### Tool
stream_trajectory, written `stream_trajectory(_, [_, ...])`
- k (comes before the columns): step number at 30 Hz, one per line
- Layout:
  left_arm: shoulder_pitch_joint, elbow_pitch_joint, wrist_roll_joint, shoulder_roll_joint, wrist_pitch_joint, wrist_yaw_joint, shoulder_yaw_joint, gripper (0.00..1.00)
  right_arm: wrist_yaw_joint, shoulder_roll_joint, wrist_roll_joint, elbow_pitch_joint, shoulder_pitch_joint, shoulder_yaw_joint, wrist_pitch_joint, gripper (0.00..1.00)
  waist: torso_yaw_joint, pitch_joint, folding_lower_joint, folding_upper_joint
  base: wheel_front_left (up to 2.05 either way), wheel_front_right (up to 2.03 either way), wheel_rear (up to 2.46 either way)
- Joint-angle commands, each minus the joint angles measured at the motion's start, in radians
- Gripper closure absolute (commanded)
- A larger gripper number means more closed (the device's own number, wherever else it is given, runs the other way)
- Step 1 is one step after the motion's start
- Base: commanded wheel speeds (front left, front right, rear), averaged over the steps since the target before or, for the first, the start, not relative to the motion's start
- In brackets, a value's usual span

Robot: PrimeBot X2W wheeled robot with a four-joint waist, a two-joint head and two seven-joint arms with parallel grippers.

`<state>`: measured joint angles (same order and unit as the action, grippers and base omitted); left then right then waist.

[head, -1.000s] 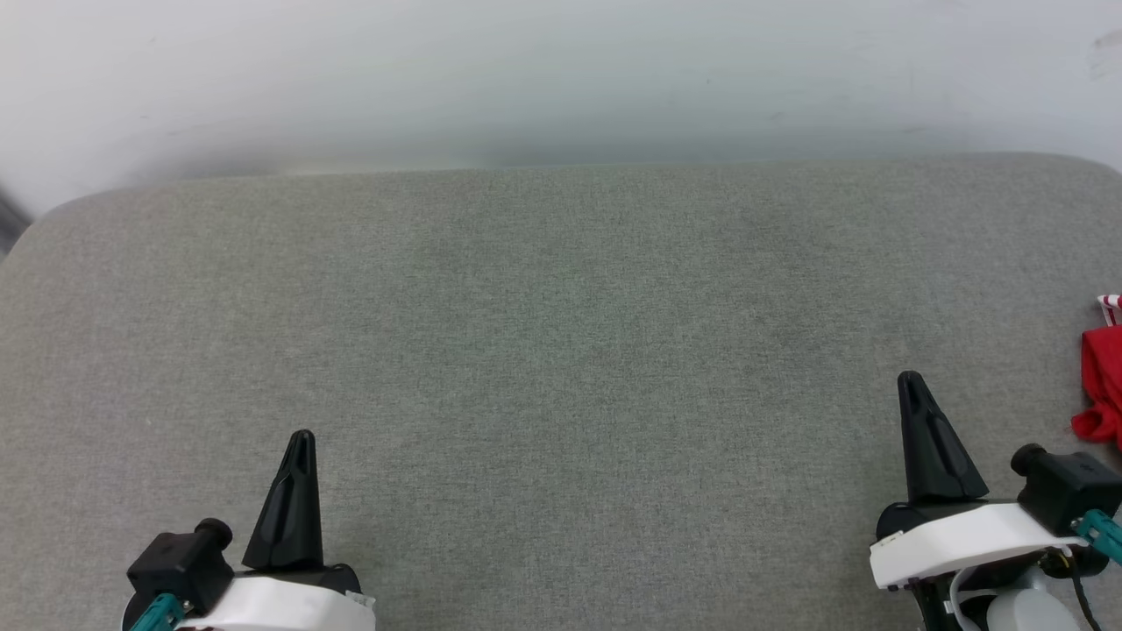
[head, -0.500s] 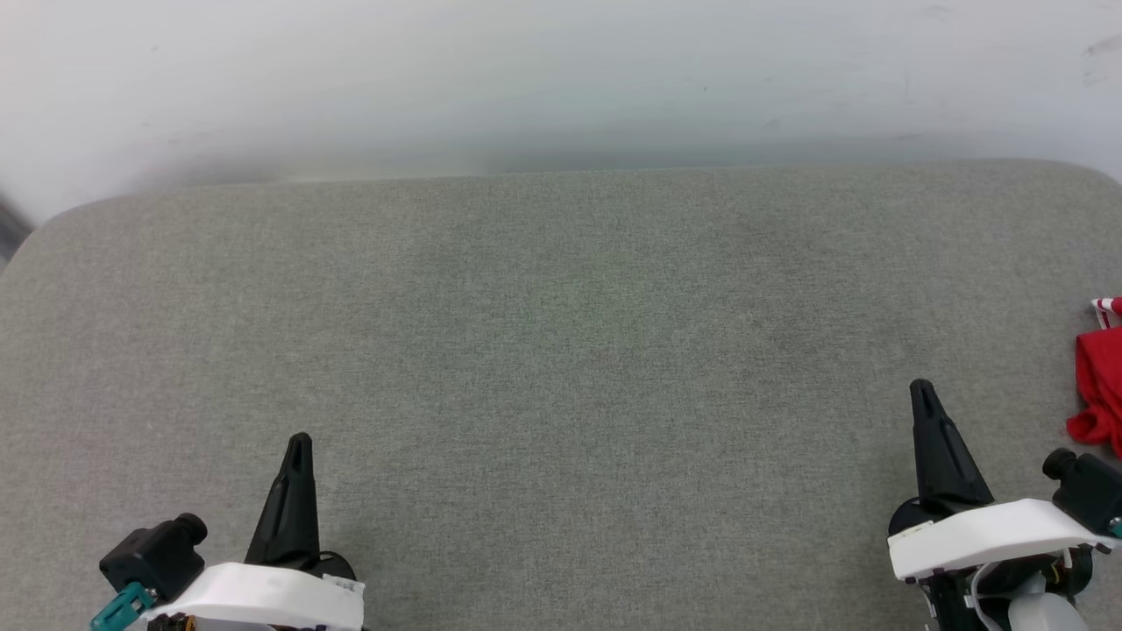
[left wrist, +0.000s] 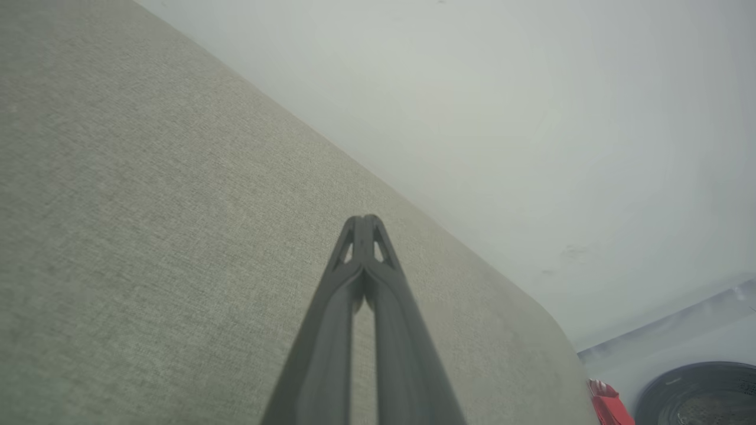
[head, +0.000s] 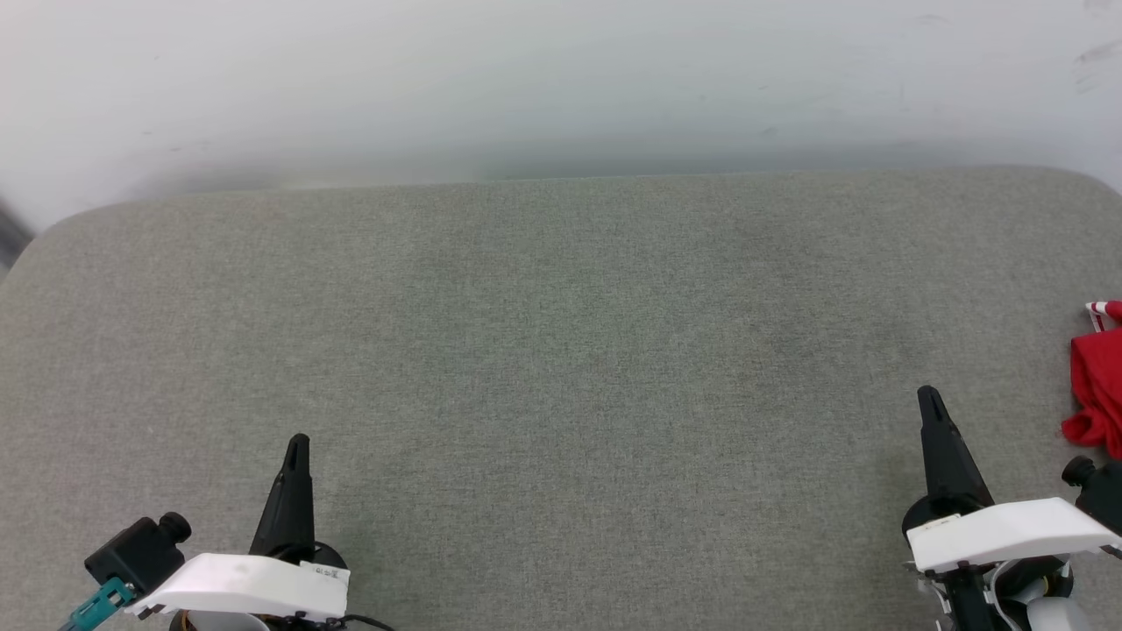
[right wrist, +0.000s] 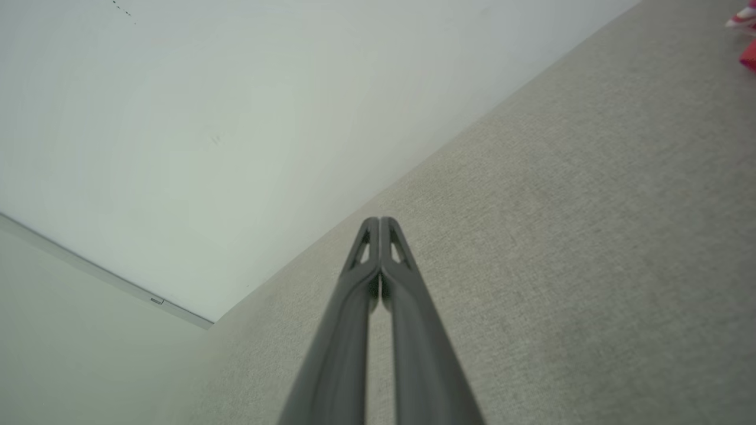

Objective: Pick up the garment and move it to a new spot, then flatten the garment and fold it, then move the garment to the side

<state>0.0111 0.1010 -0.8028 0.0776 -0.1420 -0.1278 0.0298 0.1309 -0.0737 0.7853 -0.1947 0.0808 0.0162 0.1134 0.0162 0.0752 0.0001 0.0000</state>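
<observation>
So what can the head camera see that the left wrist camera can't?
Head camera, not the left wrist one: the right hand, shut, at the lower right, close to the shirt but not touching it.

Left wrist camera, not the head one: a dark round thing low in the corner, past the end of the cushion.

Both: the left hand, shut and holding nothing, the grey cushion, the white wall, and a bit of the red shirt lying on the cushion.

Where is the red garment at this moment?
In the head view the garment lies bunched on the grey surface at the picture's right edge, just right of the right gripper.
</observation>
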Motion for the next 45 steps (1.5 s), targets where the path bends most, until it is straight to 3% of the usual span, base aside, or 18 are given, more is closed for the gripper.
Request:
stream_trajectory(1, [-0.026,-0.006,-0.03,0.005,0.007,-0.002,-0.001,1.0,0.0,-0.005,0.031,0.009,0.019,0.003,-0.004,1.0,0.0,-0.001,0.0,0.0,0.0,0.0,0.0])
stream_trajectory(45, [-0.084,0.08,-0.519,0.01,0.131,-0.004,0.019,1.0,0.0,0.003,0.515,-0.025,0.029,0.047,-0.127,1.0,-0.008,-0.036,-0.0001,0.0,0.0,0.0,0.0])
